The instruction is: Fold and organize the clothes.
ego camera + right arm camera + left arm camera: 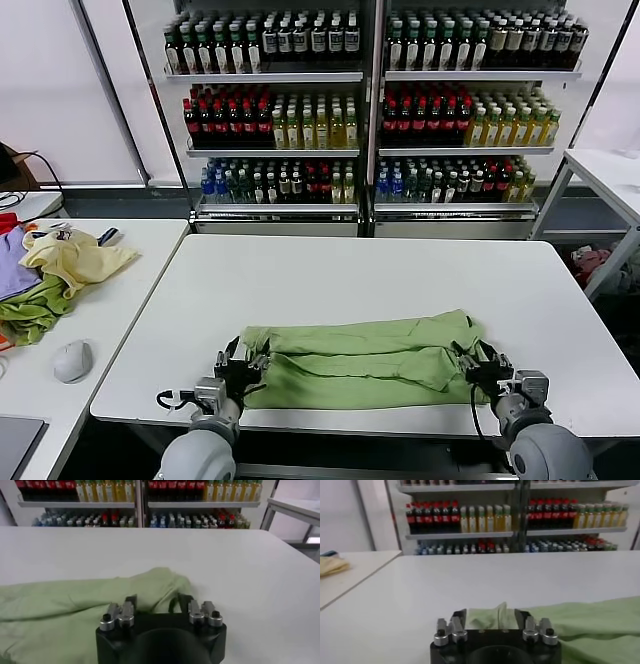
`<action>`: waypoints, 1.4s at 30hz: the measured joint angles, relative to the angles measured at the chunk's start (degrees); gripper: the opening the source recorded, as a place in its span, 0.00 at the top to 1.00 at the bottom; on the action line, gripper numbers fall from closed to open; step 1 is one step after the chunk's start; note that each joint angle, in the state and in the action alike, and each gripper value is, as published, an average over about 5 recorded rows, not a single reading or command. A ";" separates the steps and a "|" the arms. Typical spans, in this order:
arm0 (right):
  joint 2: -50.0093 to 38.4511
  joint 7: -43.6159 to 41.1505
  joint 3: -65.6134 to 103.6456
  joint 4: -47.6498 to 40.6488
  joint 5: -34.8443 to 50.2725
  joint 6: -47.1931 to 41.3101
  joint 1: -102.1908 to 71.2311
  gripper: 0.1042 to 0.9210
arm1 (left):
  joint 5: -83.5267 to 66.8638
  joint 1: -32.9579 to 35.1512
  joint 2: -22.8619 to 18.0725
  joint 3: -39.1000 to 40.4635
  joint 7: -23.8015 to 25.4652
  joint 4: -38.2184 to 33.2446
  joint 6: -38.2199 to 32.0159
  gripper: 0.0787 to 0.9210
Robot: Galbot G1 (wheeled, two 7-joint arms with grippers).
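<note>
Head view shows the light green shirt (365, 360) lying folded into a long band across the near part of the white table (360, 275), close to the front edge, with its length running from the robot's left to its right. The left gripper (241, 366) sits at the shirt's left end and the right gripper (478, 364) at its right end, both low over the table. In the left wrist view the left gripper (490, 622) has its fingers spread, with a raised bit of green fabric (492, 617) standing between them. In the right wrist view the right gripper (156, 605) is likewise spread, its fingers on either side of the shirt's rounded end (160, 582); I cannot tell whether either pair actually presses the cloth.

On a side table (120, 300) to the left lies a heap of other garments (60, 270) and a grey mouse (72, 360). Behind the table stand shelves of bottles (370, 100).
</note>
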 measured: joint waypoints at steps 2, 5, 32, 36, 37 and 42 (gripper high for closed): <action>0.27 -0.04 0.07 0.21 -0.54 0.14 -0.40 0.19 | 1.32 0.23 -1.47 0.16 -1.00 0.75 -0.14 0.21; 0.53 -0.11 0.32 0.48 -1.15 0.36 -0.98 0.13 | 2.92 0.51 -3.54 0.51 -2.24 1.93 -0.32 0.14; 1.16 -0.55 1.31 1.07 -2.29 2.08 -1.24 0.12 | -0.31 2.00 -5.75 -4.67 -3.43 4.69 -1.22 0.90; 0.90 -0.55 1.33 1.00 -2.06 2.22 -0.90 0.12 | -3.36 2.14 -3.52 -8.52 -2.92 3.52 -0.85 0.95; 0.84 -0.55 1.33 0.99 -2.02 2.24 -0.83 0.12 | -4.22 2.14 -2.83 -9.63 -2.78 3.12 -0.79 0.95; 0.68 -0.52 1.21 0.88 -1.85 2.35 -0.54 0.12 | -9.37 2.03 0.81 -15.63 -2.02 0.48 -0.68 0.95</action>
